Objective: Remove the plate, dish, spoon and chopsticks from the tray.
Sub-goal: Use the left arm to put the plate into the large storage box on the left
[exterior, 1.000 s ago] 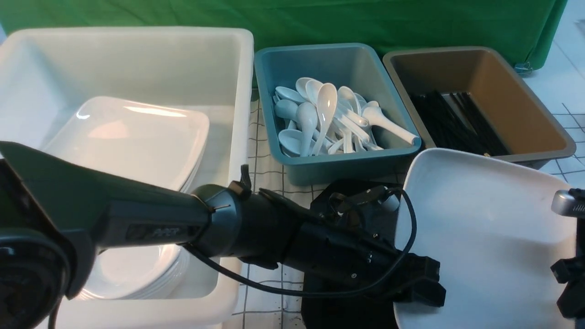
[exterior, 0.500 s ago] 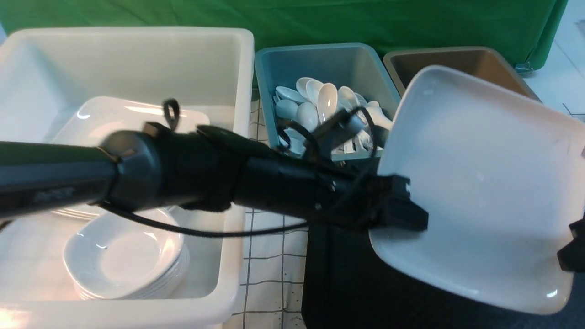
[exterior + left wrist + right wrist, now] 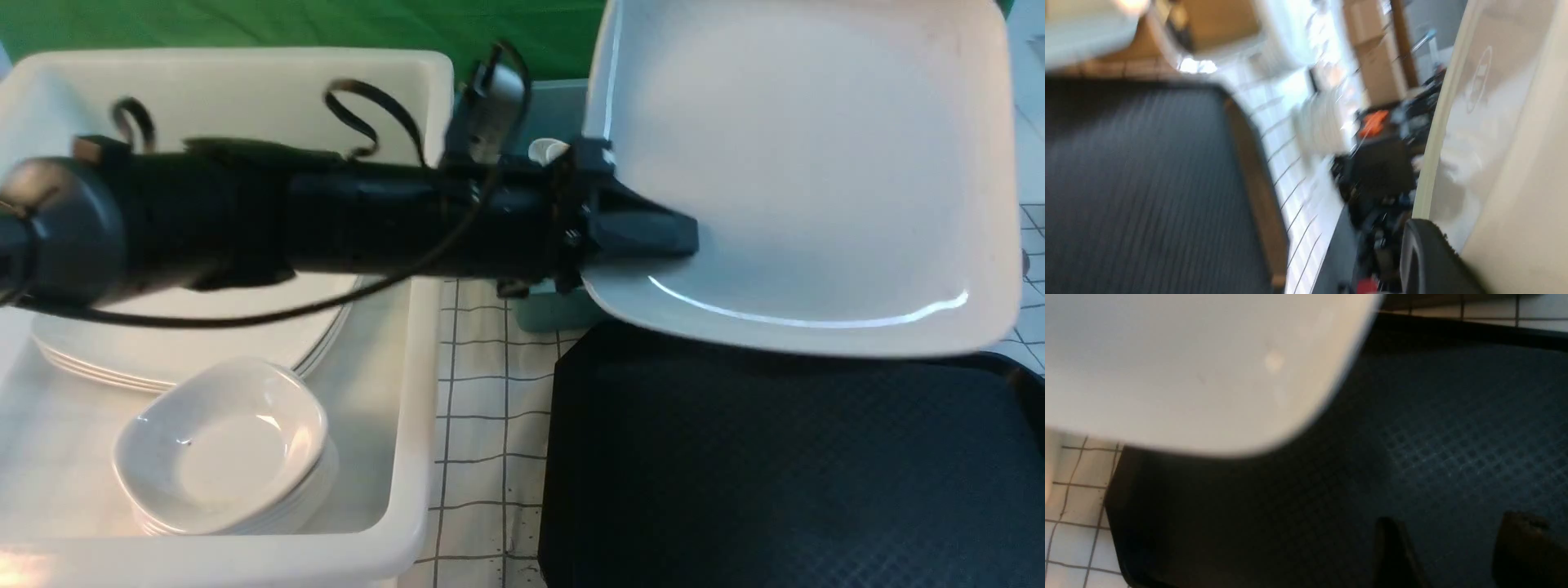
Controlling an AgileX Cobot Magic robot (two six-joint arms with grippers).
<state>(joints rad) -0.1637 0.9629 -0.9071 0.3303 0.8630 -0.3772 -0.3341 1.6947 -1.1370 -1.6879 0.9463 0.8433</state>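
My left gripper [image 3: 653, 235] is shut on the left edge of the large white plate [image 3: 804, 163] and holds it high above the black tray [image 3: 784, 465], tilted with its face toward me. The left wrist view shows the plate's underside [image 3: 1502, 143] against one dark finger [image 3: 1431, 261]. The tray surface is bare. My right gripper [image 3: 1457, 555] is open and empty well above the tray [image 3: 1412, 437], with the plate [image 3: 1188, 363] overhead. No loose spoon, dish or chopsticks show on the tray.
A big white tub [image 3: 424, 343] at the left holds a stack of large plates [image 3: 188, 343] and a stack of small dishes [image 3: 220, 441]. The plate and arm hide most of the blue tub [image 3: 555, 106]; the brown tub is hidden. Checked cloth [image 3: 490, 408] lies between tub and tray.
My left gripper has lifted the plate off the tray, up and toward the back. The right gripper has moved out of the front view.
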